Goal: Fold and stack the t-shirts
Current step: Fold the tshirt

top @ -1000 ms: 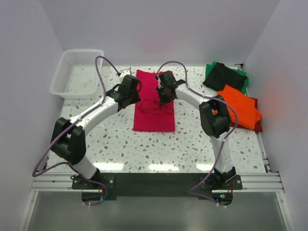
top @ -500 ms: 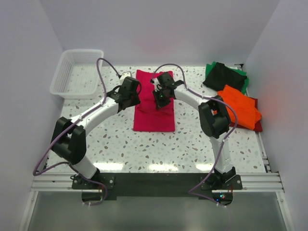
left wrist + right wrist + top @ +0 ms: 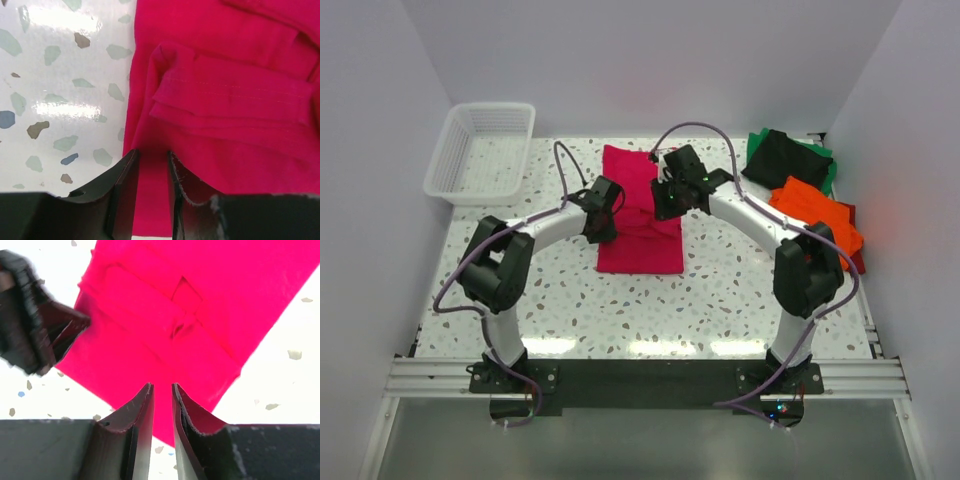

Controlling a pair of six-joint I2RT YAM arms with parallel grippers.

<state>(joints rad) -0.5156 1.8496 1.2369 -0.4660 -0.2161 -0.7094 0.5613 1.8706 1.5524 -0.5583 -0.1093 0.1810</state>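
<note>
Top external shows the crimson-pink t-shirt (image 3: 640,215) half-folded. The left fingers (image 3: 122,200) sit nearly closed at its edge and the right fingers hover nearly closed above it, though I can't tell whether the left ones pinch cloth. The next move likely calls for a firm grip and an even fold-over.

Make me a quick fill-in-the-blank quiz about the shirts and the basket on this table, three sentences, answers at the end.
1. The white basket sits at the far ___ corner of the table.
2. The black t-shirt lies on top of a t-shirt coloured ___.
3. The folded t-shirt between the left gripper and the right gripper is coloured ___.
Answers: left; green; pink.
</note>
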